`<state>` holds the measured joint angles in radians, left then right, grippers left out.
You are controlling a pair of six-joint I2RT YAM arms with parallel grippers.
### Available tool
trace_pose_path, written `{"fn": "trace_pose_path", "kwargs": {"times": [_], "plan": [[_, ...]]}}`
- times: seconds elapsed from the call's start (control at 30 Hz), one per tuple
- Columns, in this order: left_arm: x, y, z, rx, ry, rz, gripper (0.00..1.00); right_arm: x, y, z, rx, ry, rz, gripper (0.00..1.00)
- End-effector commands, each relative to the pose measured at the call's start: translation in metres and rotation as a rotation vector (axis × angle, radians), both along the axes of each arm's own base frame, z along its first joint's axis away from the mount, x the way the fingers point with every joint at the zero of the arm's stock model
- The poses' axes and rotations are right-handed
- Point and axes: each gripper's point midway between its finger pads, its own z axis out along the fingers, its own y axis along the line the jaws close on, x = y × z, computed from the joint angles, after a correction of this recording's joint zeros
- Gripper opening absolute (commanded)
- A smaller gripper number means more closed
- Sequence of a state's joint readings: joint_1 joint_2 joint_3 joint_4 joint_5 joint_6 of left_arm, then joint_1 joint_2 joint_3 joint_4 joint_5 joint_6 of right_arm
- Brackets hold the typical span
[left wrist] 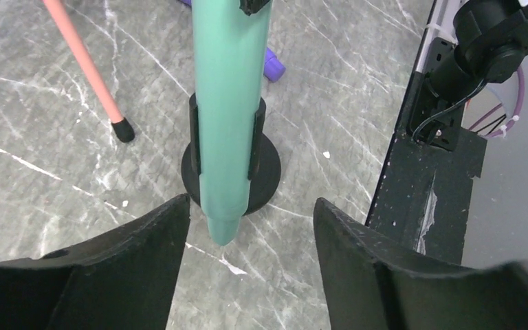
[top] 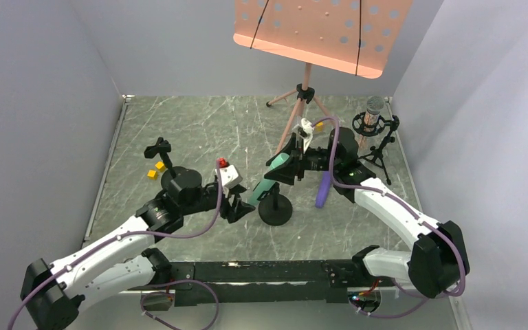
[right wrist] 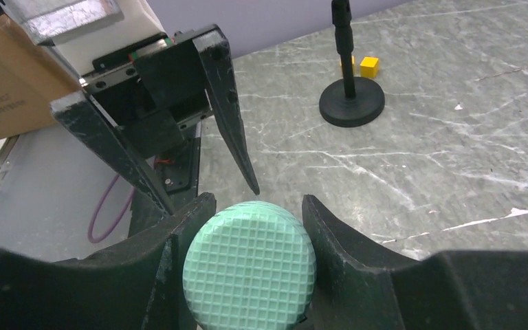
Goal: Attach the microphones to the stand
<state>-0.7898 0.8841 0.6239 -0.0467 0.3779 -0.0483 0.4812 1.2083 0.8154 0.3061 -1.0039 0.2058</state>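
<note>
Grey marbled table [top: 199, 124], boxed in by pale grey walls [top: 41, 82], with a peach music stand [top: 320, 31] at the far end. We count 3 mics here.

The mint green microphone [top: 264, 184] sits tilted in the black clip [left wrist: 194, 141] of the round-base stand [top: 276, 212], roughly mid-table. Its tail end points toward the left arm and hangs past the edge of the base disc. The right gripper [right wrist: 256, 206] has its 2 fingers pressed against both sides of that mic's waffle-textured head, so it's clamped on there.

The left gripper [left wrist: 250, 210] is spread wide around the tail end, 1 finger on each side. From its wrist view we see a clear gap between each finger and the mic body (so it's holding nothing).

The purple microphone [top: 323, 190] lies flat on the table just right of the round-base stand, near the right arm's wrist. The silver-pink microphone [top: 374, 105] stands upright, grey mesh head on top, in the tripod stand [top: 379, 152] over in the far right corner.

On the left side there's a second round-base stand [right wrist: 352, 106] with 2 yellow blocks [right wrist: 369, 66] just beside it. 1 leg of the music stand, capped with a black foot, lands near the mint mic's stand without touching it.
</note>
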Motion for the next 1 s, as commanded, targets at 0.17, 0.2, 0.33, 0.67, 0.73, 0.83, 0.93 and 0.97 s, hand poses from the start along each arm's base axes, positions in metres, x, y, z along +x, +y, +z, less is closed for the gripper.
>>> {"fn": "trace_pose_path", "kwargs": {"times": [0.17,0.2,0.33,0.67,0.73,0.83,0.93,0.97], "plan": [[-0.002,0.019,-0.003,-0.028,-0.035,0.082,0.81,-0.001,0.010,-0.051,-0.103,0.087,0.017,0.09],[-0.001,0.020,-0.004,-0.024,-0.035,0.090,0.84,-0.002,0.011,-0.054,-0.107,0.099,0.020,0.09],[0.003,0.022,-0.004,-0.029,-0.052,0.115,0.91,-0.002,0.013,-0.069,-0.132,0.135,0.026,0.09],[0.020,0.010,0.010,-0.043,-0.119,0.112,0.98,-0.005,0.011,-0.051,-0.124,0.071,0.043,0.18],[0.021,0.003,0.009,-0.038,-0.115,0.086,0.98,-0.010,0.009,-0.042,-0.107,0.046,0.052,0.29],[0.022,-0.005,0.011,-0.041,-0.112,0.055,0.99,-0.013,0.008,-0.030,-0.091,0.025,0.068,0.42],[0.025,-0.011,0.015,-0.048,-0.113,0.043,0.99,-0.014,0.006,-0.018,-0.066,0.013,0.080,0.65],[0.026,-0.013,0.017,-0.052,-0.116,0.039,0.99,-0.014,0.004,-0.014,-0.057,0.010,0.081,0.74]]}}
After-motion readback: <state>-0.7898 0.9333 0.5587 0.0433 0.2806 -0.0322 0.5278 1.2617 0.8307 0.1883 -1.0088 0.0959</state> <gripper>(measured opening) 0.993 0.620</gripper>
